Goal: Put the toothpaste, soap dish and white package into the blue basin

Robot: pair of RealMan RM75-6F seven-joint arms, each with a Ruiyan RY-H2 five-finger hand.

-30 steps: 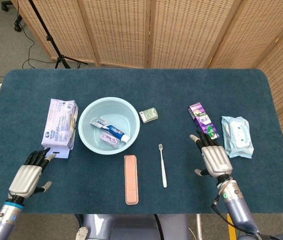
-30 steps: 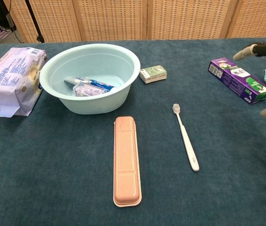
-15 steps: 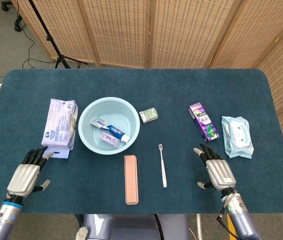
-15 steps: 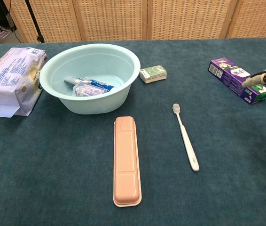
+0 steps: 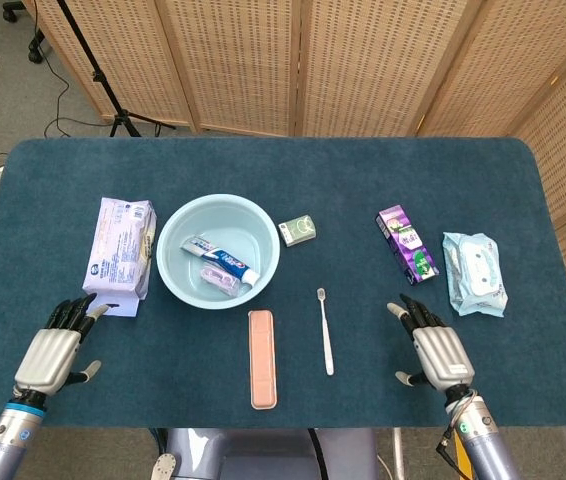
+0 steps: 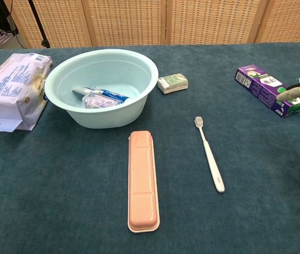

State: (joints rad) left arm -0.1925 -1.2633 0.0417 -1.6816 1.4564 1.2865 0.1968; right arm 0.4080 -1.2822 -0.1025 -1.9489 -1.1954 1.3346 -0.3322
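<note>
At the near left corner of the blue tabletop (image 5: 293, 170), the left robot hand (image 5: 55, 352) hovered palm down, holding nothing, fingers extended and a little apart, tips just short of the white package (image 5: 121, 252). That package lay flat beside the blue basin (image 5: 175, 225), outside it, close to its left rim. Inside the basin lay the toothpaste (image 5: 217, 257) and, touching it, a small clear purple-tinted item, likely the soap dish (image 5: 217, 275). Beyond the basin's right rim sat a small green box (image 5: 299, 230). Nearer the front edge lay a pink case (image 5: 263, 358) lengthwise, and right of it a white toothbrush (image 5: 325, 331), bristles away from the robot. Further right lay a purple box (image 5: 406, 244), then a pale blue wipes pack (image 5: 474, 273). The right robot hand (image 5: 434, 345) hovered empty, fingers spread toward the purple box, apart from it.
</note>
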